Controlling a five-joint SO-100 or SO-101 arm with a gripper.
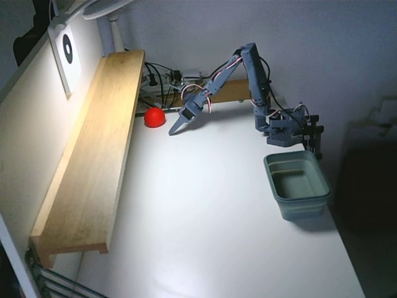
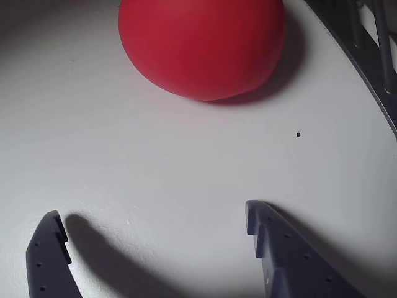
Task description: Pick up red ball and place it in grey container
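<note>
No writing shows anywhere. In the fixed view, one red ball (image 1: 154, 117) sits on the white table (image 1: 211, 217) beside the wooden shelf (image 1: 93, 161). My gripper (image 1: 176, 129) hovers just right of it, fingers spread and empty. One grey container (image 1: 298, 184) stands far right, long axis running away from the camera.

Red ball ahead of the parted tool on the white table.

In the wrist view the red ball (image 2: 201, 43) fills the upper middle, resting on the white table (image 2: 155, 155) and casting a dark shadow to its right. The tool (image 2: 152, 223) enters from the bottom edge, its two dark fingertips set wide apart with bare table between them, both clear of the ball. A tiny dark speck (image 2: 298, 134) lies on the table, and a dark curved part (image 2: 366, 56) crosses the upper right corner.
</note>
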